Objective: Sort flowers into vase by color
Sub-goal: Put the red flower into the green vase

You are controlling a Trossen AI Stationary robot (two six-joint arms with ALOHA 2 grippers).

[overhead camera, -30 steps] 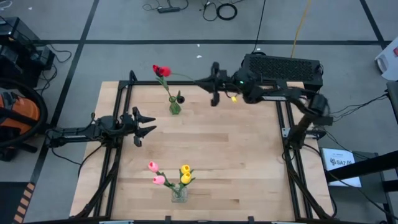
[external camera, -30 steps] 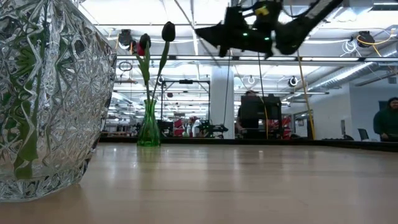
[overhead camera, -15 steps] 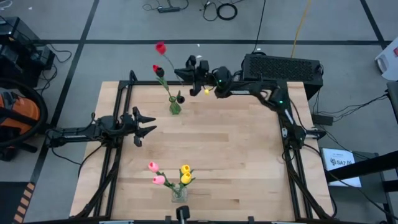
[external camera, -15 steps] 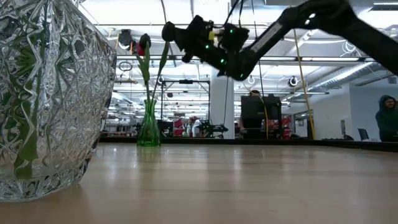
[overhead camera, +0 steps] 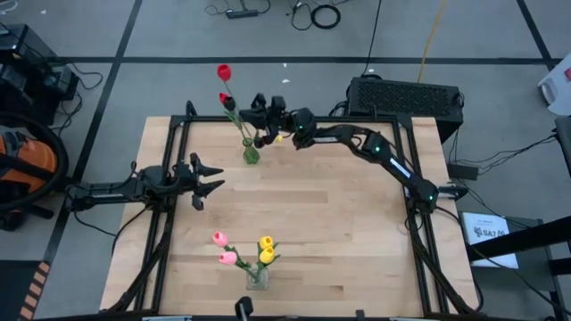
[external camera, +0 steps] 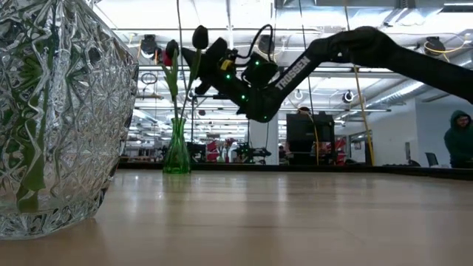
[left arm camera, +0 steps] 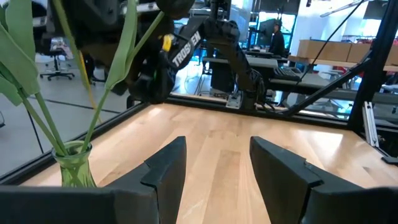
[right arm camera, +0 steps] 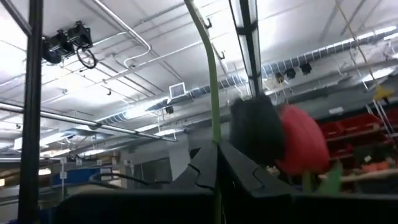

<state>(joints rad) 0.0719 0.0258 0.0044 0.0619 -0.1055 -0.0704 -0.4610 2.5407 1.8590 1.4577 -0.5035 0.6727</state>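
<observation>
High view: the right claw (overhead camera: 260, 114) is seen at the far edge of the worktop (overhead camera: 339, 223), just beside the green vase (overhead camera: 251, 154).
Right claw: clenched on the thin stem of a red tulip (overhead camera: 224, 71), whose head is held beyond the worktop's far edge.
Green vase: a red tulip and a dark tulip (external camera: 199, 37) are held in it.
Glass vase (overhead camera: 257, 276): pink and yellow tulips (overhead camera: 265, 249) are held at the near edge.
Left claw (overhead camera: 211, 179): released, kept at the left side, nothing grasped.

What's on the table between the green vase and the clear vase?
Nothing: in the high view, bare wood runs from the green vase to the clear vase. The left gripper waits off to one side.
</observation>
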